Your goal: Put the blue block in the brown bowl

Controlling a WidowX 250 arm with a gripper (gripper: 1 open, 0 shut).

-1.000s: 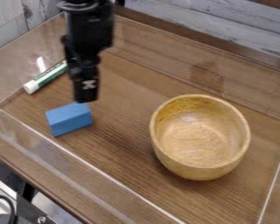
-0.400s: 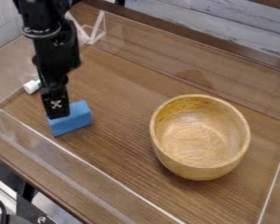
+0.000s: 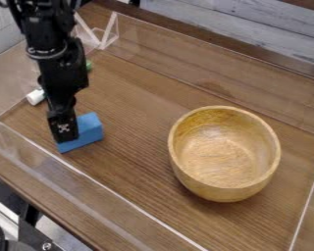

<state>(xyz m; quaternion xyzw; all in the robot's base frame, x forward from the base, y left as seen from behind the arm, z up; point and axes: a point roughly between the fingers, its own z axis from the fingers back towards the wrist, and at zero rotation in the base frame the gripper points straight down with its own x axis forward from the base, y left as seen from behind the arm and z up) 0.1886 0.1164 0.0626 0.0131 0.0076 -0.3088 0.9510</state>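
Note:
The blue block (image 3: 86, 131) lies on the wooden table near the front left. My gripper (image 3: 63, 129) points straight down and hangs low over the block's left end. Its black fingers hide that part of the block, and they stand open with nothing held. I cannot tell whether the fingers touch the block. The brown bowl (image 3: 226, 155) sits empty on the right side of the table, well apart from the block and the arm.
A green-and-white marker (image 3: 35, 97) lies behind the arm at the left, mostly hidden by it. Low clear plastic walls (image 3: 28, 157) run round the table's edges. A clear plastic stand (image 3: 107, 34) is at the back left.
The arm has moved left and down, from above the block's back edge to low over its left end. The block and the bowl have not moved.

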